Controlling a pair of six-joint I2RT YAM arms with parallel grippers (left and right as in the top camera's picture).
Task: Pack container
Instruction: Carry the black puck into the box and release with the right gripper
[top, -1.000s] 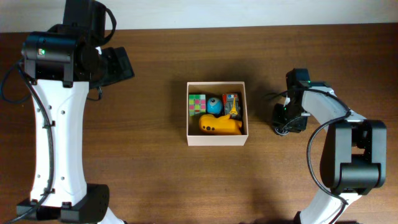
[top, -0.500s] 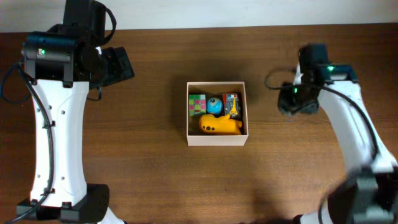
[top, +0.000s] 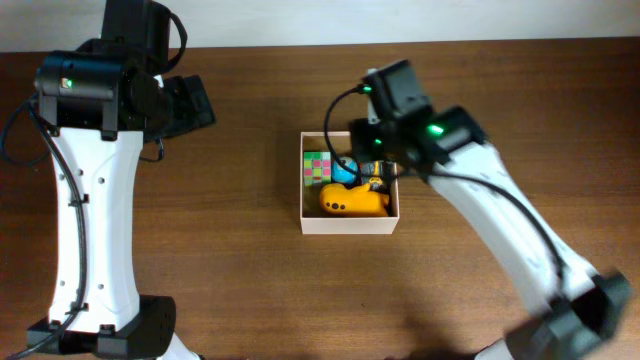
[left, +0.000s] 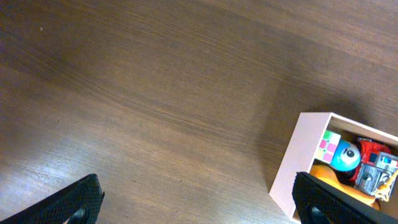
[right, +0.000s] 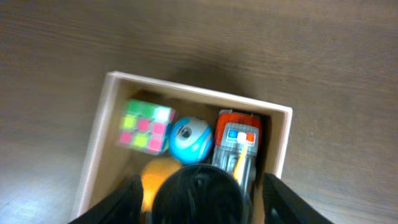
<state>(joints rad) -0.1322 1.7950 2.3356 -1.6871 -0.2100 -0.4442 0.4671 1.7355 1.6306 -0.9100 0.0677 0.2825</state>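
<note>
Wooden table (top: 250, 250); right tool (right: 205, 198) newly above the container (top: 350, 223), letting go of a dark round object (right: 196, 186).

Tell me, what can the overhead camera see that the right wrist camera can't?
Only overhead: the white left arm and white right arm. Only right wrist: a dark round object between the fingers, above the white cardboard box. Both: that box, the pastel puzzle cube, the blue ball and the yellow plastic toy.
</note>
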